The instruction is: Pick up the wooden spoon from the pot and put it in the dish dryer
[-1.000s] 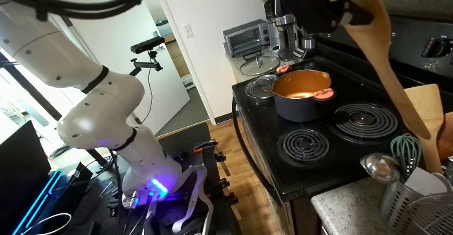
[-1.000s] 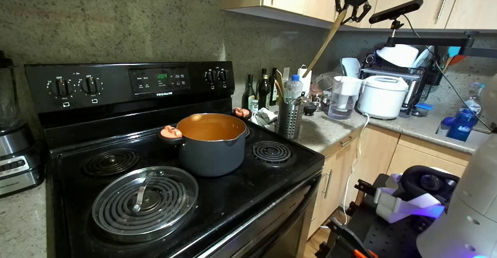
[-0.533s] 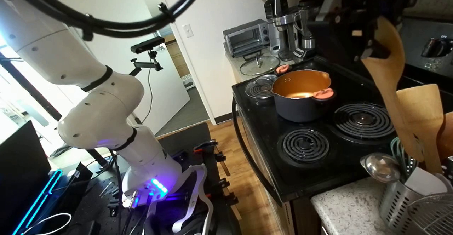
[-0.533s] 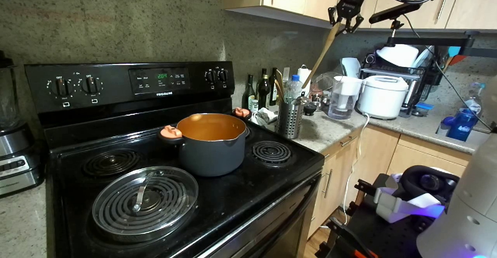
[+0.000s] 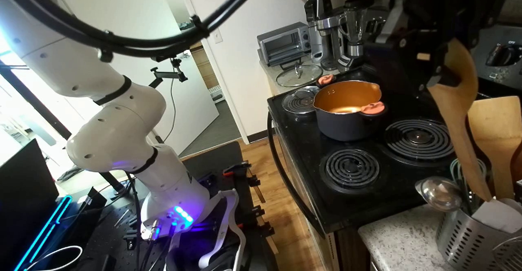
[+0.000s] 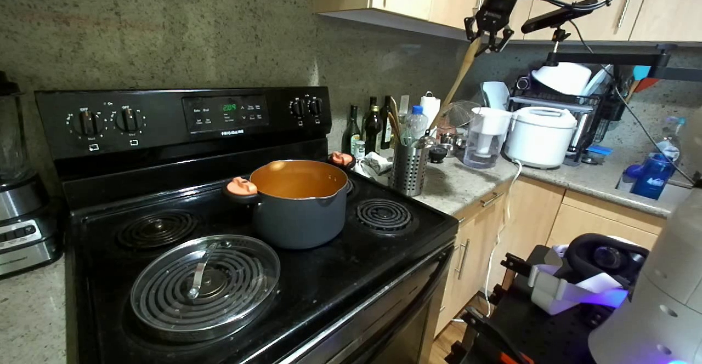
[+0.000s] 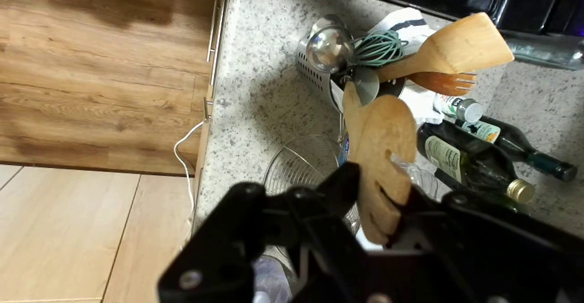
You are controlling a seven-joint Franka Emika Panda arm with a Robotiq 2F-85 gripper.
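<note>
Speckled counter (image 7: 255, 24) is pretty crowded under the gripper (image 7: 378, 188), which has the wooden spoon (image 5: 461, 130) pinched by its head. Handle slants toward the utensil holder (image 6: 409, 172) below; bumping the ladle (image 7: 329, 49) or whisk (image 7: 381, 49) there could twist it loose.

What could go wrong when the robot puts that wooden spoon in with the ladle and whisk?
The utensil holder is already crowded, so the long handle of the wooden spoon might catch on the ladle, whisk or wooden spatula and miss the opening.

The gripper holds only the head end, so a bump could twist the spoon loose.

Bottles stand close by, and a swinging handle might knock one.
</note>
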